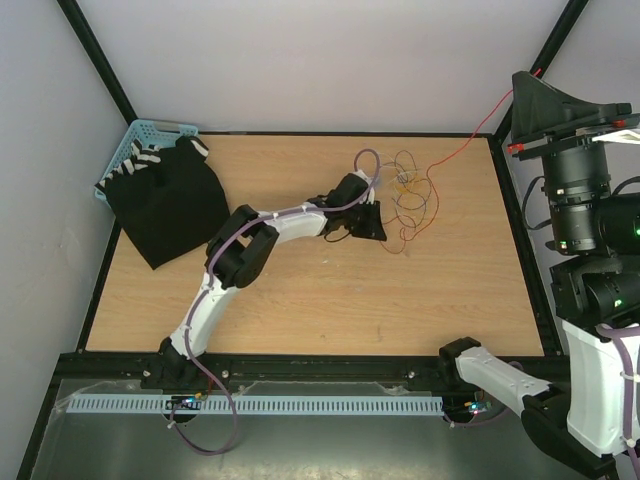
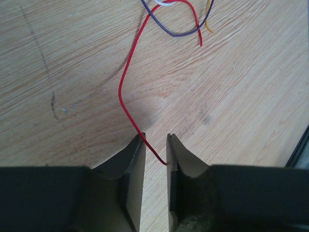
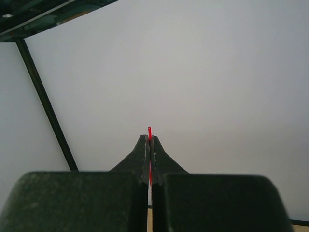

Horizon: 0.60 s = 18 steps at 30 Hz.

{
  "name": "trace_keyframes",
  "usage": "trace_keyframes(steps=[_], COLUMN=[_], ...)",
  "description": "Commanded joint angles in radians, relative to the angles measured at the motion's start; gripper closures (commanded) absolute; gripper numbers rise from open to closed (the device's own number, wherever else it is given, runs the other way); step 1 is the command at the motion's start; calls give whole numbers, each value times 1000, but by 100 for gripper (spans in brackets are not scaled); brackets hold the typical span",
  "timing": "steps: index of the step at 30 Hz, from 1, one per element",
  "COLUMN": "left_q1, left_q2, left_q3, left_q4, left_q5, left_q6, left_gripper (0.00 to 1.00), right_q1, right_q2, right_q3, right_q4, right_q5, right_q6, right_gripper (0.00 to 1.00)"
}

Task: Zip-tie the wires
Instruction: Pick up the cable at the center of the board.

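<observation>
Your left fingers (image 2: 133,166) stand a little apart with a red strand (image 2: 123,87) running between them. It leans on the right-hand pad near its tip, and nothing is pinched yet. Your right gripper (image 3: 149,140) is closed on a red wire end (image 3: 149,129), held up in the upper right of the overhead view. The wires (image 1: 410,195) lie tangled upper centre-right on the table (image 1: 300,310); I cannot find the zip tie. Close carelessly and the strand, so near the fingertips, may slip out in front. Pull with the raised right arm and you could drag the tangle or lose that end. There is no readable writing or brand anywhere.
</observation>
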Motion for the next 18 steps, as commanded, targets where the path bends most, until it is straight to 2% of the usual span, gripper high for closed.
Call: trace_keyframes(steps=[1,3,6,12,18], left_q1=[5,12,43,107,145], left_q2=[-37,-98,-232,-558,-888], left_q3=[18,-32,-166,-471,-775], left_q4=[0,31,106,158,157], left_q5=[-15,-55,-124,-325,-577], left_q6=[23,47,60,85,26], left_gripper=[82,91,97,100,100], right_q1=[6,6,6,5,6], right_q2=[-11,-13,-11,-1,1], right_q3=[-13,-29,-57,-191,-454], right_q4=[26,20,-13,-84,-88], right_q5=[22,48,112,245,389], right_q6=[-20,-33,-70,-124,-128], right_gripper=[100,100,100,100,100])
